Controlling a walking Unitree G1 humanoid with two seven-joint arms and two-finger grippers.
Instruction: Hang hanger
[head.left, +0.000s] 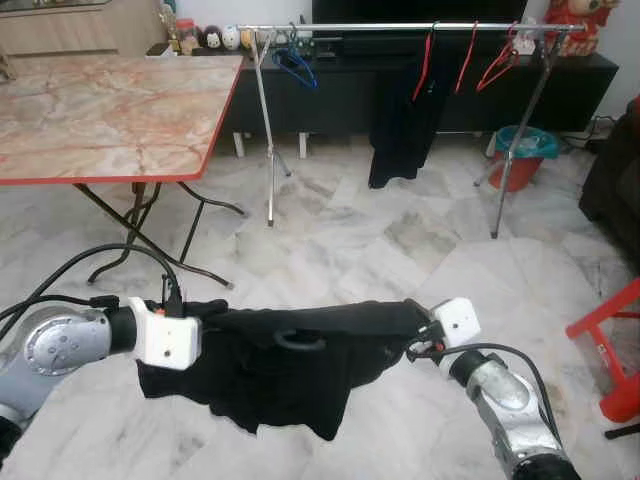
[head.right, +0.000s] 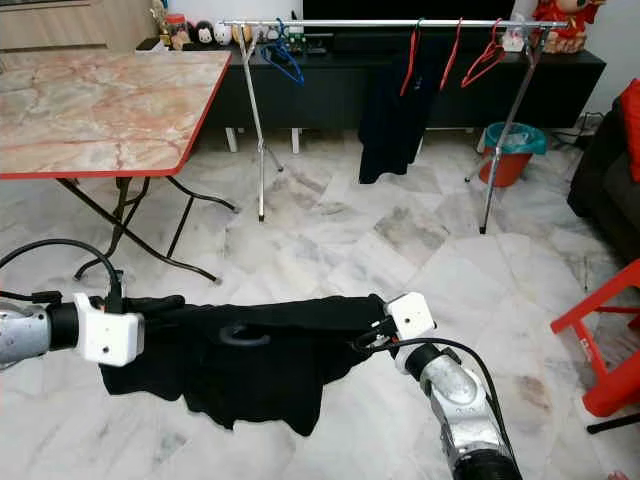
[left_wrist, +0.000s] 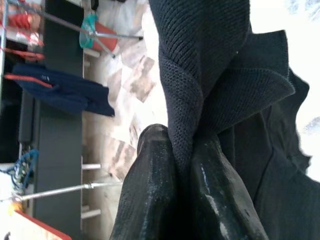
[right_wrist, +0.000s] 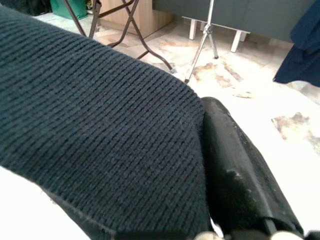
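Stretching level between both raised tools (head.left: 215, 318) (head.left: 415, 330), the garment (head.left: 290, 365) sags.

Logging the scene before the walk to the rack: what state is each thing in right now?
Black garment: held up off the floor, stretched between both claws, a dark hanger hook showing at its middle.
Left claw: shut on the garment's cloth.
Right claw: shut on the garment's other end.
Clothes rack: standing, with red and blue hangers.
Dark garment: hanging on the rack.
Folding table: unfolded, upright.
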